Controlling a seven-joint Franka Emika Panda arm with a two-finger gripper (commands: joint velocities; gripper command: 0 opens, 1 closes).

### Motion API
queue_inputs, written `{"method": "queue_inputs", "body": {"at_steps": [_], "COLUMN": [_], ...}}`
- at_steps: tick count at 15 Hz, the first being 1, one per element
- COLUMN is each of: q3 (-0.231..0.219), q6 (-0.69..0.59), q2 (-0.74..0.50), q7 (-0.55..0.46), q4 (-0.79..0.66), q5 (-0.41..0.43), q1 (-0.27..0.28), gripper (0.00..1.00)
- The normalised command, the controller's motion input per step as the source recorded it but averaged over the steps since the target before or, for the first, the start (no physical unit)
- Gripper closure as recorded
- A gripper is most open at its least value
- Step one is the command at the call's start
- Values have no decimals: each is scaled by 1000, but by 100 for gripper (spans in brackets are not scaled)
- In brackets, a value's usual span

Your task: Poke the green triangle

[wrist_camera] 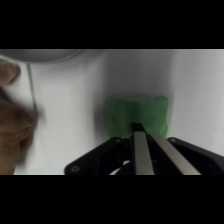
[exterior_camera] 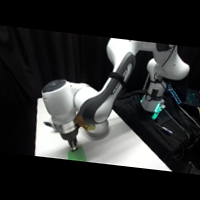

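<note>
Near the front edge of the white table [exterior_camera: 132, 149], the green triangle [exterior_camera: 75, 154] lies flat, partly cut off by the bottom of the side view. Directly above it the gripper [exterior_camera: 73, 146] points down, its tip at the piece's upper edge; whether it touches cannot be told from that view. Seen from the wrist, the same green triangle [wrist_camera: 137, 116] sits on bare table [wrist_camera: 75, 110] just ahead of the gripper [wrist_camera: 139, 131], whose two metal fingers [wrist_camera: 140, 152] lie close together with only a thin gap, holding nothing, their tips over the near edge of the piece.

Off to the left in the wrist view, well apart from the green piece, a brown plush toy [wrist_camera: 11, 130] fills the edge, and the rim of a grey bowl [wrist_camera: 42, 54] shows along the top. Nothing lies between the gripper and the triangle. In the side view a patch of brown [exterior_camera: 87, 127] peeks out beside the arm's bulky wrist.

Behind the table hang dark curtains [exterior_camera: 36, 65]. To the right, the arm's base [exterior_camera: 154, 89] stands among black equipment [exterior_camera: 175, 131] with cables and a small green light [exterior_camera: 157, 112].
</note>
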Motion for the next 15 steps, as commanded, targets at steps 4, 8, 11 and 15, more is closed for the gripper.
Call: {"method": "queue_inputs", "body": {"at_steps": [4,8,11,15], "q3": [11,12,10,1], "q6": [-315,-288,-264,-221], "q2": [-511,-422,-357,-304], "q7": [-132,-76,-63,-31], "q4": [-113,-83,-71,-35], "q5": [82,86,77,44], "q1": [-61,-13,-4,9], "gripper": [93,60,24,0]}}
